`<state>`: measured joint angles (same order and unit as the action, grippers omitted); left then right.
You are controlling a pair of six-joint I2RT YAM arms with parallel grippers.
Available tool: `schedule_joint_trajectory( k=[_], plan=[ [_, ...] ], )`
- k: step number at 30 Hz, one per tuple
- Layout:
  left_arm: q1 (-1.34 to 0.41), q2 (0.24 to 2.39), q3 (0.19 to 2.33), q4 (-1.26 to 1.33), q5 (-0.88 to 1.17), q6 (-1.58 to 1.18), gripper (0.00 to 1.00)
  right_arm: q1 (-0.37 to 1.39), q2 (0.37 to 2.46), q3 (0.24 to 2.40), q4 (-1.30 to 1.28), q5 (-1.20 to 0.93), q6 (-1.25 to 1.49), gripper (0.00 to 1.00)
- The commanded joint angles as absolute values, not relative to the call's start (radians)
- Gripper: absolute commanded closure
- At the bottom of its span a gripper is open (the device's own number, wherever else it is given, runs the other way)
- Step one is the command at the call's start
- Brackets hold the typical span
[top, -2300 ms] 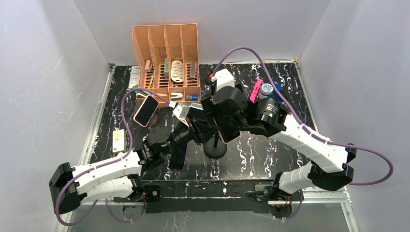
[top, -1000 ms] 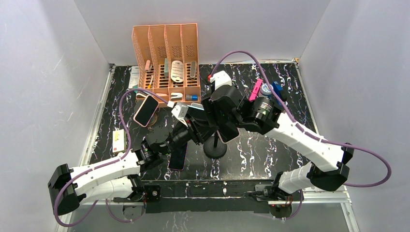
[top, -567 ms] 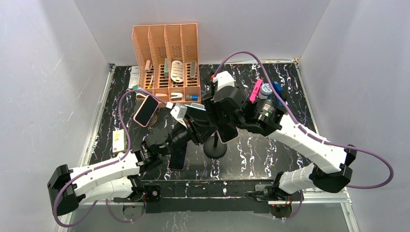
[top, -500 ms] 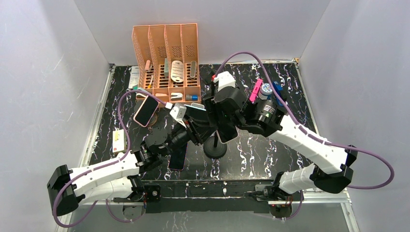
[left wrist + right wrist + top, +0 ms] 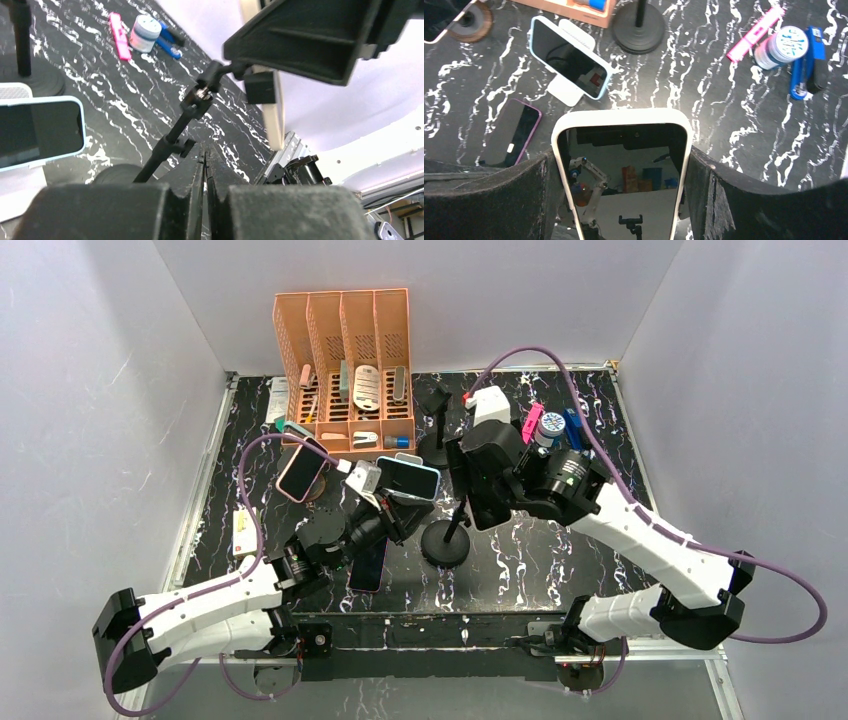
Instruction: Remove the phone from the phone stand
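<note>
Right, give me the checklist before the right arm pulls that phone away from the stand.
1. Right gripper has the phone: ok, the white-cased phone sits between both fingers.
2. Phone free of the clamp: cannot tell; in the left wrist view the clamp sits right by the phone's edge.
3. Left gripper out of the way: ok, shut on nothing, high beside the pole.
4. Phone stand steady: ok, its round base lies flat on the table.
5. Blue-cased phone clear of the path: ok, apart from the held phone.
</note>
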<state>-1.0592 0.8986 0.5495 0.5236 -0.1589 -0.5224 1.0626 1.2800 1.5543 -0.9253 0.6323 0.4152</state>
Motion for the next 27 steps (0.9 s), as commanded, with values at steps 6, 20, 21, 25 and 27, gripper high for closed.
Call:
schedule_joint_trajectory(
  k=[6, 20, 21, 25, 27],
  plan=[
    [-1.054, 0.903, 0.545, 0.493, -0.195, -0.509, 1.0, 1.044, 1.246, 1.551, -1.03, 0.693, 0.369, 0.99],
    [-1.054, 0.919, 0.567, 0.612, 0.037, -0.483, 0.38, 1.044, 1.303, 1.71, -0.991, 0.424, 0.426, 0.99],
    [-1.054, 0.92, 0.572, 0.606, 0.047, -0.484, 0.36, 1.045, 1.31, 1.716, -0.988, 0.416, 0.428, 0.99],
    [-1.054, 0.918, 0.578, 0.594, 0.064, -0.49, 0.33, 1.046, 1.324, 1.734, -0.975, 0.392, 0.436, 0.99],
    [-1.054, 0.916, 0.573, 0.604, 0.069, -0.495, 0.33, 1.045, 1.326, 1.739, -0.964, 0.377, 0.443, 0.99]
  ],
)
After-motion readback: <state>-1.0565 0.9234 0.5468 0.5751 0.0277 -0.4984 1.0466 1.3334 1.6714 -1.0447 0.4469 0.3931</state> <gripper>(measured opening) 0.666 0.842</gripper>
